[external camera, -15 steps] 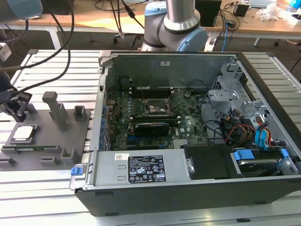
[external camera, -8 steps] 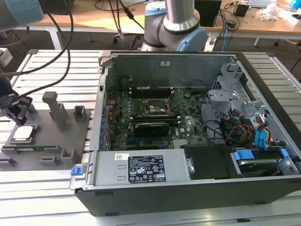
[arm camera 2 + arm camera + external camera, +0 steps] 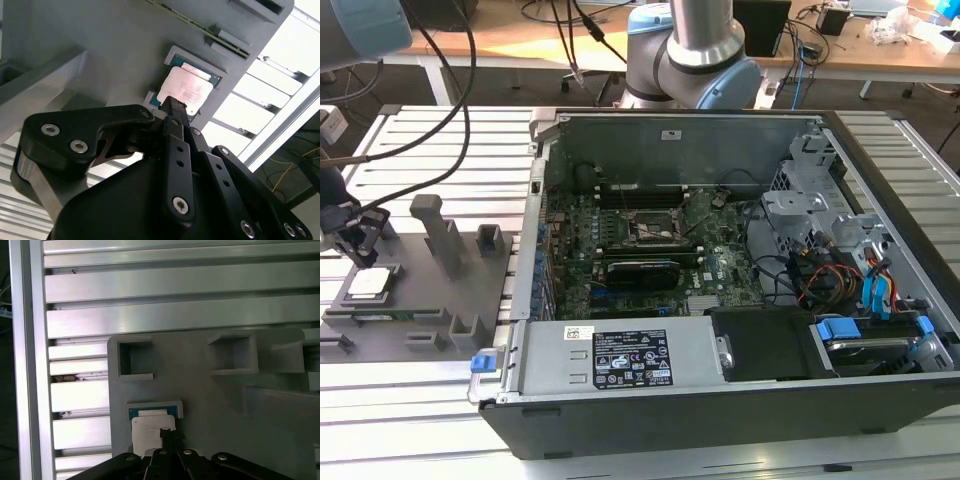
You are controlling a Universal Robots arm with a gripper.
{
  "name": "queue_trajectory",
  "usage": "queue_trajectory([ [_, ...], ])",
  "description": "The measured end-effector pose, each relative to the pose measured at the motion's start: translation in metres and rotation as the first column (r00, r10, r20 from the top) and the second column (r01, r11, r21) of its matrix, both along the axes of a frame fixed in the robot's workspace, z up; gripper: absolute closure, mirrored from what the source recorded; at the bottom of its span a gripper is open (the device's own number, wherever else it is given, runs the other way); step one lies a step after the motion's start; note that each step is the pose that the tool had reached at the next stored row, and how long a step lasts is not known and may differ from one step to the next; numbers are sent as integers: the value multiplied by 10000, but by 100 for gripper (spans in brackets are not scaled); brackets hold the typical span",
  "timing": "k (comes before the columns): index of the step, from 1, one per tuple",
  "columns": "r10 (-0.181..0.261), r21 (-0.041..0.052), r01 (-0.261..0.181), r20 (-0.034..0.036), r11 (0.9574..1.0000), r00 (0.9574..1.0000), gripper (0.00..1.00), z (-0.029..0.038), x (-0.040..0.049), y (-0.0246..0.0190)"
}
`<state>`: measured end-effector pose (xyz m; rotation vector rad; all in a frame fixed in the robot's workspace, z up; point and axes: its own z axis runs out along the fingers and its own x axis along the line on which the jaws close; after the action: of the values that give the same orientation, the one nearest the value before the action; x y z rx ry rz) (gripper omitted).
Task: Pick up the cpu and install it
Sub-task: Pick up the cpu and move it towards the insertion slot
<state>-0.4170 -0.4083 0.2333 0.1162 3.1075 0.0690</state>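
The cpu [image 3: 372,283] is a small flat square chip with a shiny silver top. It lies in a shallow pocket of the grey holder plate [image 3: 430,300] at the exterior view's left. My gripper [image 3: 362,250] hangs just above its far edge, fingers together, holding nothing. In both wrist views the black fingertips [image 3: 173,107] [image 3: 168,432] overlap the edge of the cpu [image 3: 187,90] [image 3: 150,427], which rests flat in its recess. The open computer case [image 3: 720,270] stands at centre, its motherboard socket [image 3: 655,228] facing up.
The holder plate [image 3: 210,405] carries upright grey posts [image 3: 435,235] and square pockets [image 3: 132,360]. A long green memory stick [image 3: 380,317] lies on it near the cpu. Slotted aluminium table rails [image 3: 175,315] surround the plate. The arm's base [image 3: 690,50] stands behind the case.
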Motion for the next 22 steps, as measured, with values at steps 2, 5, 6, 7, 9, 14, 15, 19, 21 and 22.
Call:
queue_trajectory([
  [2,0,1,0,1,10000,10000,89,-17,-2,-3],
  [5,38,0,-38,1,10000,10000,89,-89,-22,-51],
  [6,55,1,-55,2,10000,10000,89,-121,-36,-64],
  [7,65,0,-65,2,10000,10000,89,-137,-47,-66],
  [9,91,0,-91,5,10000,10000,89,-169,-80,-67],
  [14,105,2,-105,15,9999,9999,89,-207,-147,-68],
  [15,106,1,-106,15,9999,9999,89,-207,-147,-68],
  [19,105,0,-105,12,9999,9999,89,-206,-149,-67],
  [21,105,1,-105,13,9999,9999,76,-206,-149,-67],
  [22,105,1,-105,13,9999,9999,76,-207,-149,-67],
])
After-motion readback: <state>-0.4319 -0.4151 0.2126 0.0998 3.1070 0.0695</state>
